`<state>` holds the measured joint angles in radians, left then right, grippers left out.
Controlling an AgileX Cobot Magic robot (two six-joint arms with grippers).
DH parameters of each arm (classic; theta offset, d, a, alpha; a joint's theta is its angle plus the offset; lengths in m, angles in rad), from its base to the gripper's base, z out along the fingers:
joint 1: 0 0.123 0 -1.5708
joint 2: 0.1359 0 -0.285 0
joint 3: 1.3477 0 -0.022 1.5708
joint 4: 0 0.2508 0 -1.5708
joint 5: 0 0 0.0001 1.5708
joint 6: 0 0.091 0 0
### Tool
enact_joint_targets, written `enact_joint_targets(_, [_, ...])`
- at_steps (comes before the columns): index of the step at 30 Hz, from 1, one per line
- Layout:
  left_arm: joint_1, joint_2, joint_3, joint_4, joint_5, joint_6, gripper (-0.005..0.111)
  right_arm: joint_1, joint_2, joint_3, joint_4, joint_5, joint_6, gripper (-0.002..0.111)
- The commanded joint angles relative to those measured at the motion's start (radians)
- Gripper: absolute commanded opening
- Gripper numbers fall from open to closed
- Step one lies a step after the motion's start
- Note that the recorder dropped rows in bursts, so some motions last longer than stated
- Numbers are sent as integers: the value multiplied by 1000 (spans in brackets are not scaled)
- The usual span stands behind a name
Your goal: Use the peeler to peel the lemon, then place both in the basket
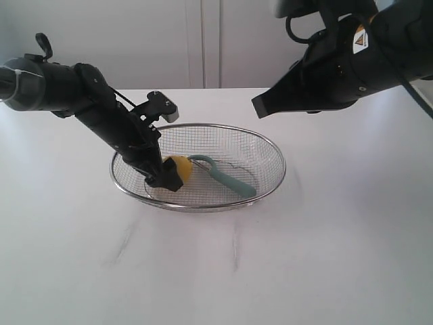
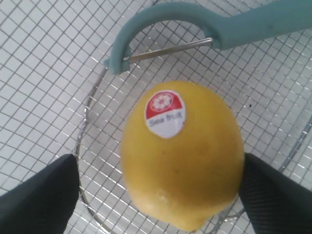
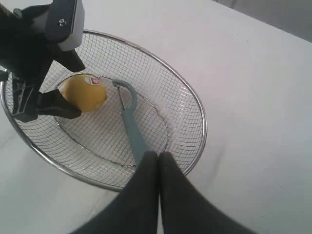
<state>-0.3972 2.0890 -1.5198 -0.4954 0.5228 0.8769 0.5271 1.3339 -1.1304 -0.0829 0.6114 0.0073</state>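
Edges first. The basket (image 1: 281, 177) sits mid-table (image 1: 338, 264), with white tabletop running out on every side of its thin rim. We note the rim is low and the mesh shallow, so the approach from above is wide.

Inside, the lemon (image 1: 181, 169) rests on the mesh floor toward the left half, its sticker (image 2: 165, 113) facing up. The peeler (image 1: 226, 177) lies flat beside it: the hooked head curves round just next to the lemon, and the handle runs off toward the near right rim. In the left wrist view a strip of mesh shows between the blade (image 2: 168, 49) and the lemon's skin, so we log them as apart (narrowly).

Left arm: it comes in from the left edge, slopes down over the left rim, and ends with the left gripper (image 1: 164, 177) in the basket, straddling the lemon. Its fingers (image 2: 44, 195) are spread. One pad stands clear of the fruit with mesh visible in the gap. The other sits right at the lemon's edge, and we cannot tell whether it touches. We record this claw as released.

Right arm: held high over the far right of the basket, tilted down toward it, well clear of the rim. The right gripper (image 3: 158, 163) has its two fingers pressed flat together, clenched on nothing.
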Motion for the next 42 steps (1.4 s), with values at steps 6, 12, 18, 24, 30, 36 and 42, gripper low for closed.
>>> enact_joint_targets(6, [-7, -114, -6, -4, 108, -5, 88, 1, -4, 3, -3, -7, -7, 0])
enact_joint_targets(12, [-7, -194, -6, -4, 192, -25, 78, 1, -4, 3, -3, -7, -7, 0])
enact_joint_targets(18, [-7, -318, -6, -4, 211, -81, 33, 1, -4, 3, -1, -7, 5, 0])
enact_joint_targets(24, [-5, -425, -6, 48, 243, -123, 0, 1, -47, 3, -31, -7, 82, 0])
enact_joint_targets(30, [2, -568, 30, 227, 256, -290, 0, 1, -157, 3, -138, 5, 193, 0])
enact_joint_targets(36, [44, -741, 132, 223, 252, -330, 0, 1, -261, 35, -237, 43, 302, 0])
enact_joint_targets(42, [98, -938, 288, 223, 226, -357, 0, 1, -394, 138, -345, 53, 429, 0])
